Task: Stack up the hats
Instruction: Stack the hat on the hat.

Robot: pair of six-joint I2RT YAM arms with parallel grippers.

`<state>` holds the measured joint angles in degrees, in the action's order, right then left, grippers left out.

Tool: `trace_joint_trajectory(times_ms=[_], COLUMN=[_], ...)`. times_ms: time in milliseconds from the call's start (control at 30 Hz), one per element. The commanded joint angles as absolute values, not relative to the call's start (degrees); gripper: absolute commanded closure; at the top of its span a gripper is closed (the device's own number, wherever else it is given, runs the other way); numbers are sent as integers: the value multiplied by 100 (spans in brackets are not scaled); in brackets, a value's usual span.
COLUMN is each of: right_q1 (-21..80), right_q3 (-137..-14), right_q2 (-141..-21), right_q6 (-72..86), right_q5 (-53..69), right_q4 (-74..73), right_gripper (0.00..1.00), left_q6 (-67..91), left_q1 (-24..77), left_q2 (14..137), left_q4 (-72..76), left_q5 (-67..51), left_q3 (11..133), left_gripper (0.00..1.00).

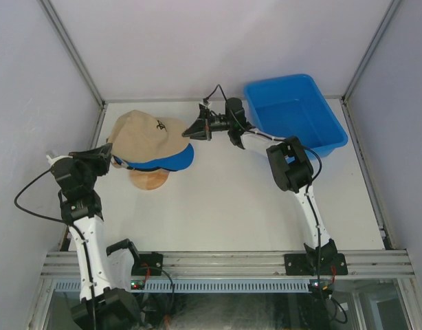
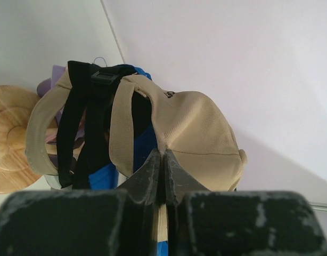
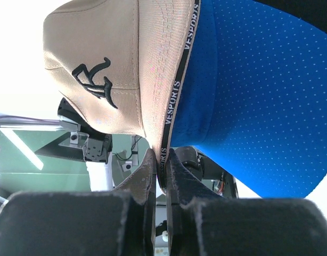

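Observation:
A tan hat (image 1: 143, 130) with a black emblem tops a stack of hats on the round wooden stand (image 1: 149, 180). A blue hat's brim (image 1: 175, 159) sticks out under it. My left gripper (image 1: 109, 157) is shut on the tan hat's rear edge (image 2: 195, 128), with fabric pinched between its fingers (image 2: 163, 154). My right gripper (image 1: 190, 130) is shut on the tan hat's front rim (image 3: 153, 80), at its lettered inner band, beside the blue brim (image 3: 259, 106). Black straps (image 2: 73, 117) and a bit of lavender (image 2: 57, 72) show beneath the tan hat.
A blue plastic bin (image 1: 297, 110) stands at the back right, close behind the right arm. White walls close in the table on the left, back and right. The wooden stand's base (image 2: 9, 138) sits right of the left gripper.

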<state>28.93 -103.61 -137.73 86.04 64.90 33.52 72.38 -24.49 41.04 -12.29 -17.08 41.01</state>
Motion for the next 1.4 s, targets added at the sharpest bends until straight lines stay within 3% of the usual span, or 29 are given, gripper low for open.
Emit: trace_joint_trajectory(times_ms=[0, 567, 933, 1367], right_q1=[2877, 2984, 2971, 2980], right_q3=[-10362, -10172, -10351, -10396], right_q2=[-14012, -14069, -13998, -13998], right_q6=[8478, 8090, 7983, 7874], right_q5=[5984, 6185, 6351, 6424], right_q4=[2965, 2916, 3012, 2944], right_gripper=[100, 100, 100, 100], left_q6=[7043, 7110, 6758, 6319], left_q1=[-2469, -2471, -2474, -2460], left_q2=[4269, 4304, 4635, 4683], left_q4=[-937, -1239, -1782, -1420], left_q5=[-1520, -1272, -1092, -1060], left_q3=[4139, 4040, 4387, 4690], left_gripper=[91, 66, 64, 53])
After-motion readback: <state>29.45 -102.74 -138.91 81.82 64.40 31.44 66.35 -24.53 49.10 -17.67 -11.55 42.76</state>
